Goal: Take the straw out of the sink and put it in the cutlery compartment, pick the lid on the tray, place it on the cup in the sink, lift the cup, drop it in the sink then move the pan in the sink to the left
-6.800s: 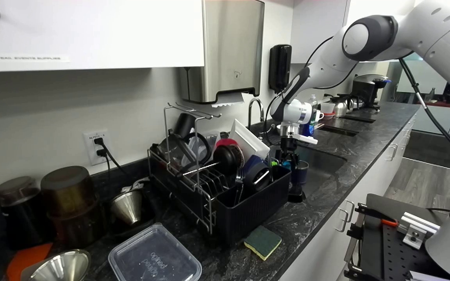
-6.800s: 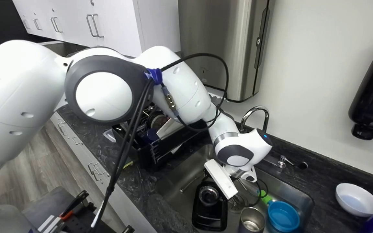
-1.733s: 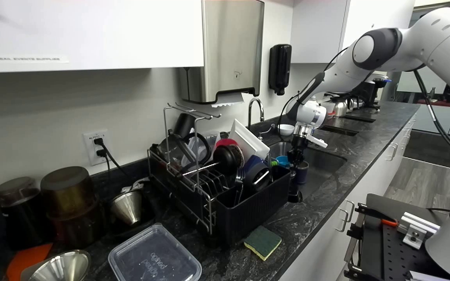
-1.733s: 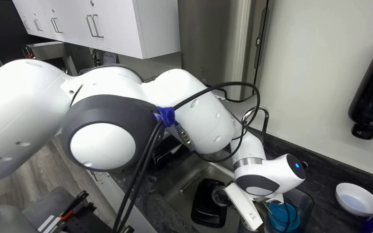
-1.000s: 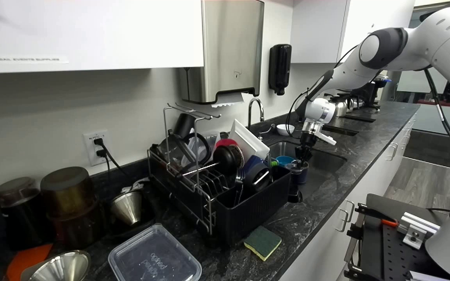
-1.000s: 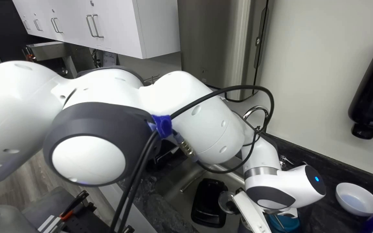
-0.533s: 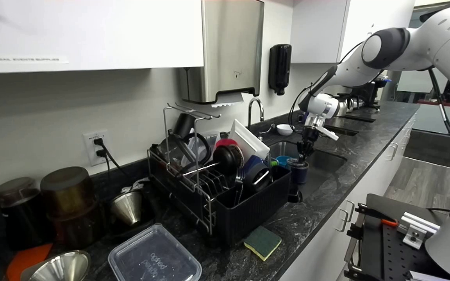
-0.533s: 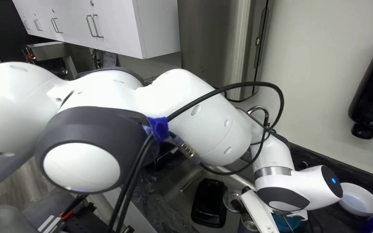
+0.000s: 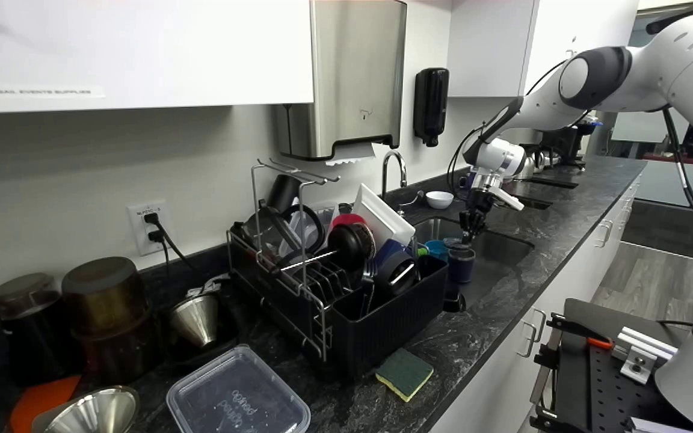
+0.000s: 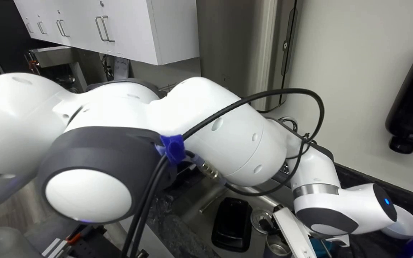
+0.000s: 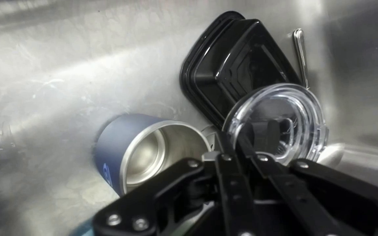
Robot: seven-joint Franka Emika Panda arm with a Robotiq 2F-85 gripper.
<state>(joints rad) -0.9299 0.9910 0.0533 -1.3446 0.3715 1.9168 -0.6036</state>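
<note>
Jaws nearly closed, pinching clear lid by rim; cup just beside them

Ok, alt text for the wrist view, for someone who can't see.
A gripper holds a clear lid by its edge over a metal sink. Left of the lid in the picture is an open blue cup; farther up, a black tray and utensil handle.

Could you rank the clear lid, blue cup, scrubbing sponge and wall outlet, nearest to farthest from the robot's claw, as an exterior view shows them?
1. The clear lid: pinched in the gripper.
2. The blue cup: in the sink, just below the gripper.
3. The scrubbing sponge: on the counter, beside the dish rack.
4. The wall outlet: far left, past the dish rack.
</note>
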